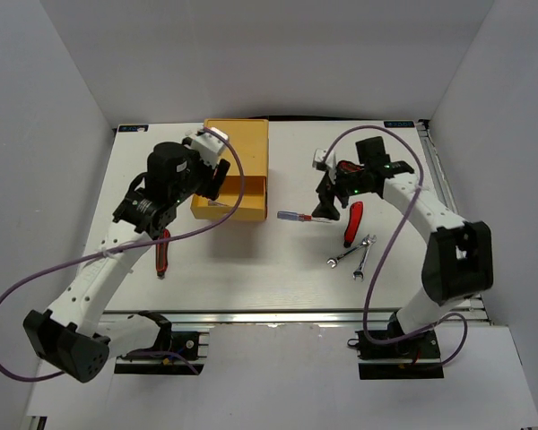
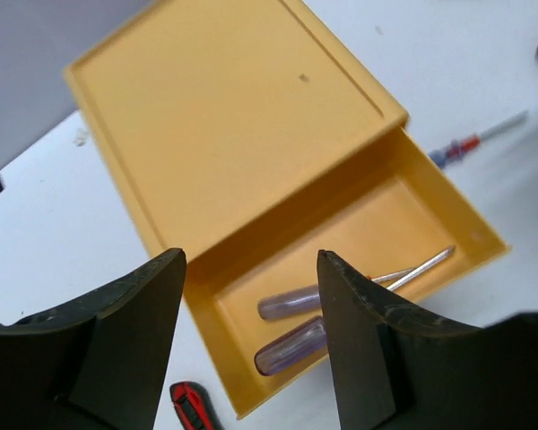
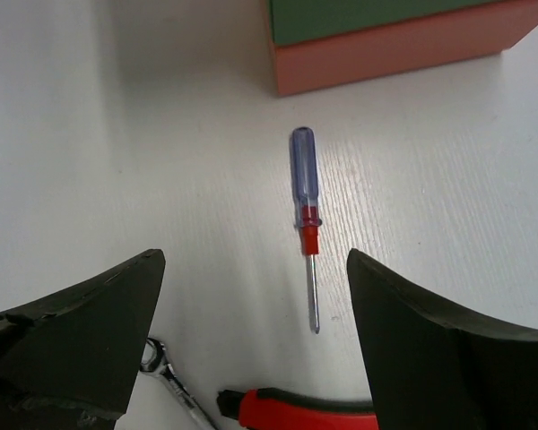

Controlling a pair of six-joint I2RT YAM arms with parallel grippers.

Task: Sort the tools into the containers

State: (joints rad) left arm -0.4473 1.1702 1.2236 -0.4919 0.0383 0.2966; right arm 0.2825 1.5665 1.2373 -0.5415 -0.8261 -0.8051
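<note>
**Two Screwdrivers in the Yellow Drawer, One Outside**

The left gripper (image 2: 251, 260) is hovering, matte black jaws apart (nothing between them), above the open smooth yellow drawer (image 2: 368, 228), where two thin translucent-handled screwdrivers (image 2: 291, 305) are lying side by side. The right gripper (image 3: 255, 260), spread wider and empty, is hanging over a blue-and-red-handled screwdriver (image 3: 305, 179) lying on the white grained surface (image 3: 117, 134) near the red-orange bottom drawer (image 3: 386, 54).
</note>
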